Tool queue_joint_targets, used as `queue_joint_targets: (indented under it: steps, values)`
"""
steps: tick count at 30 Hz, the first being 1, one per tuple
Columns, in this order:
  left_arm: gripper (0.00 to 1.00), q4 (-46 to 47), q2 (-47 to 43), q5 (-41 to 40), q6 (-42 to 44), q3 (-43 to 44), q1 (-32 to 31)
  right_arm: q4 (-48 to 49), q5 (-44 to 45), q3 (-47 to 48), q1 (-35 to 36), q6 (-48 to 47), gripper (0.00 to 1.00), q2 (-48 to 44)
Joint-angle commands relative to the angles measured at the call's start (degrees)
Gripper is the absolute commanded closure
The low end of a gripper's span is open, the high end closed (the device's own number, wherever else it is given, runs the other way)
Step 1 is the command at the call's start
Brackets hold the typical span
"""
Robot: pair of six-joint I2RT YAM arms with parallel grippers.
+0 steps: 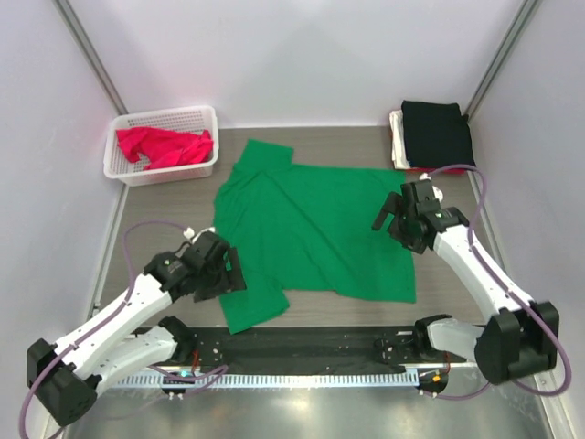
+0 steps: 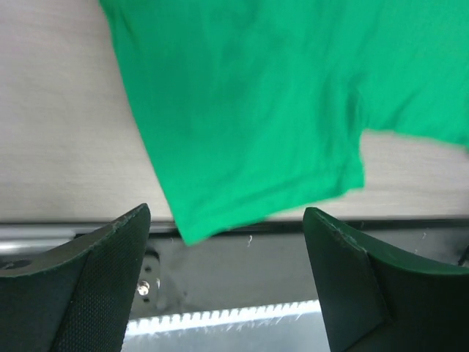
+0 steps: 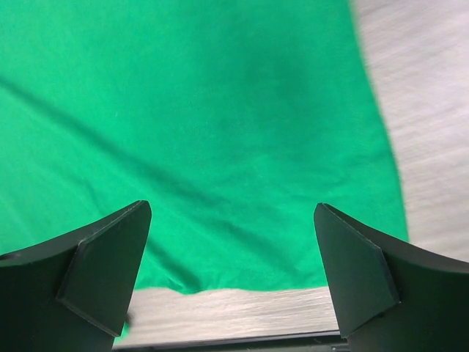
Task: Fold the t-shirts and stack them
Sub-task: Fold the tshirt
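Evidently left end effector (image 2: pixel 226 213) gapes wide; right end effector (image 3: pixel 231 207) likewise, over green t-shirt (image 1: pixel 311 229).

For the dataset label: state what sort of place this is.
Likely a lab robot cell: left arm and right arm fixed to a table, white walls close around, a green shirt laid out for folding.

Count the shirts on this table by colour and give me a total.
Green t-shirt: 1
Red-pink t-shirt: 1, in the basket
Black t-shirt: 1, on top at far right
White t-shirt: 1, edge showing under the black
Total: 4 that can be told; the black one may hide more.
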Motion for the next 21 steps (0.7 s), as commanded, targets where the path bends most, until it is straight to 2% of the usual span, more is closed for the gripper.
queue_joint_targets:
  steps: [1, 7, 9, 17, 21]
  values:
    - [0.16, -2.16, -4.16, 0.73, -12.02, -3.61, -4.98, -2.18, 8.05, -3.13, -0.45, 7.41, 0.00, -7.28]
    - [0.25, -0.85, -8.48, 1.43, -23.36, -12.48, -13.07, -3.94, 10.95, -6.74, -1.86, 11.29, 0.00, -14.16]
    - [0.32, 1.86, -9.10, 1.95, -26.08, -15.46, -15.61, -4.56, 10.78, -7.27, -2.12, 10.76, 0.00, -14.69]
    - [0.42, 8.11, -4.09, 1.70, -27.51, -18.38, -17.65, -4.73, 10.60, -8.15, -2.47, 9.79, 0.00, -14.78]
    - [0.54, 11.19, -3.21, 0.29, -27.77, -19.26, -17.65, -4.73, 11.04, -8.68, -2.73, 9.26, 0.00, -14.78]
